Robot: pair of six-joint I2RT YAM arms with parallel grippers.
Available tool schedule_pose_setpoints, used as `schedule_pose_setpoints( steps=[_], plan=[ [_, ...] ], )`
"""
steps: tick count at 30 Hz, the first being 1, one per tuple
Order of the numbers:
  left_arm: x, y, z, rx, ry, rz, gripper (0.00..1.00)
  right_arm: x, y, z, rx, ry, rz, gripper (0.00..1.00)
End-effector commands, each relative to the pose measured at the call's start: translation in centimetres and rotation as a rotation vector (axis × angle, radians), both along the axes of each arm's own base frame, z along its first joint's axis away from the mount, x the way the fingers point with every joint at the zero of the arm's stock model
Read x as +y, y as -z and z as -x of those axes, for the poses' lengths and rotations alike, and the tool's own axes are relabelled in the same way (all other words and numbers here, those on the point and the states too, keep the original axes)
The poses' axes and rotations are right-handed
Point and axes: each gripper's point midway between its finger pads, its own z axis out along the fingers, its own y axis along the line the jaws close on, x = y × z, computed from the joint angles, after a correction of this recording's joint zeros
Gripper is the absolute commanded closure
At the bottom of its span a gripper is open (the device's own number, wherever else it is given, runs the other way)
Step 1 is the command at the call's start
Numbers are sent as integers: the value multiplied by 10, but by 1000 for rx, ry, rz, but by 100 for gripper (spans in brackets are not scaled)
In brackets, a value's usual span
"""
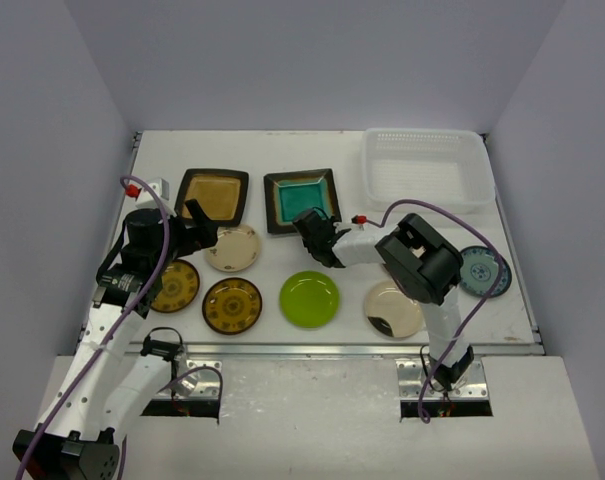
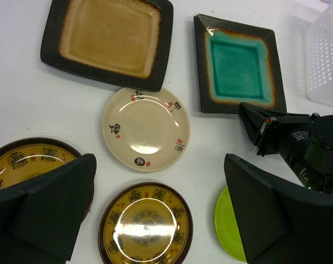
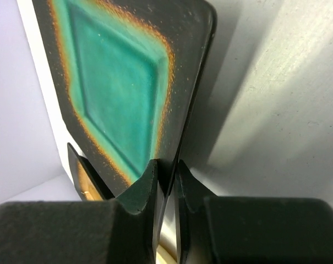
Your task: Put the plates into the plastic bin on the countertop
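Note:
My right gripper [image 1: 309,229] is shut on the near rim of the square teal plate [image 1: 302,199], which fills the right wrist view [image 3: 122,82]; the rim sits between both fingers. The square amber plate [image 1: 213,194] lies to its left. My left gripper [image 1: 197,224] is open and empty, hovering over the cream plate with red and black marks [image 2: 146,128]. Two brown-gold plates [image 1: 232,304] [image 1: 175,285], the lime green plate [image 1: 310,298], a cream plate with dark blotches [image 1: 393,309] and a blue-white plate [image 1: 481,271] lie on the countertop [image 1: 272,250]. The plastic bin [image 1: 426,169] stands at the back right.
A metal rail [image 1: 332,349] runs along the countertop's front edge. Grey walls close in the left, back and right sides. The right arm's cable [image 1: 452,225] arches over the area in front of the bin.

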Motion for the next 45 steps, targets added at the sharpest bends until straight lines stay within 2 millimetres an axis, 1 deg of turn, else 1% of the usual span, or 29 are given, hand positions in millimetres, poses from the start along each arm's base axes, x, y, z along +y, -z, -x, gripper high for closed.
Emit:
schedule_pose_setpoints(
  steps=[1, 6, 10, 14, 16, 21, 25, 28, 32, 33, 34, 36, 38, 39, 40, 41, 42, 43, 44, 45],
  plan=[
    [-5, -13, -5, -56, 18, 12, 0, -14, -24, -2, -54, 153, -138, 100],
    [-6, -12, -5, -54, 17, 13, 0, -13, -75, -16, -179, 130, -204, 100],
    [-6, -11, -5, -53, 18, 13, 0, -11, -110, -25, -270, 80, -274, 100],
    [-5, -11, -5, -51, 16, 11, 0, -8, -150, -25, -379, 18, -330, 100],
    [-5, -10, -5, -51, 14, 11, 0, -6, -165, -25, -419, -3, -355, 100],
    [-3, -11, -5, -54, 5, 8, 0, -3, -212, -20, -512, -92, -399, 100],
    [-3, -10, -5, -51, 1, 6, 0, -9, -249, -17, -579, -125, -440, 100],
    [-2, -11, -4, -56, -3, 5, 0, -17, -271, -12, -622, -131, -441, 100],
    [-1, -11, -4, -57, -7, 7, 0, -28, -293, -10, -654, -138, -444, 100],
    [-1, -11, -4, -57, -7, 6, 0, -31, -293, -12, -656, -131, -442, 100],
    [-1, -12, -4, -59, -7, 6, 0, -43, -298, -15, -646, -108, -423, 100],
    [-1, -12, -3, -60, -7, 7, 0, -71, -301, -24, -640, -41, -392, 100],
    [-2, -12, -3, -60, -5, 7, 0, -96, -304, -28, -632, 4, -360, 100],
    [-2, -12, -3, -59, -5, 8, 0, -116, -304, -33, -629, 42, -340, 100],
    [-2, -12, -3, -58, -4, 9, 0, -133, -302, -37, -619, 72, -320, 100],
    [-2, -11, -4, -57, -3, 10, 0, -143, -298, -39, -599, 86, -303, 100],
    [-3, -11, -4, -54, 1, 10, 0, -156, -302, -41, -610, 114, -301, 100],
    [-4, -11, -4, -54, 2, 11, 0, -173, -295, -42, -580, 144, -284, 100],
    [-4, -10, -4, -53, 5, 11, 0, -192, -293, -44, -570, 180, -272, 100],
    [-4, -10, -4, -51, 7, 11, 0, -197, -290, -44, -555, 186, -265, 100]
  ],
)
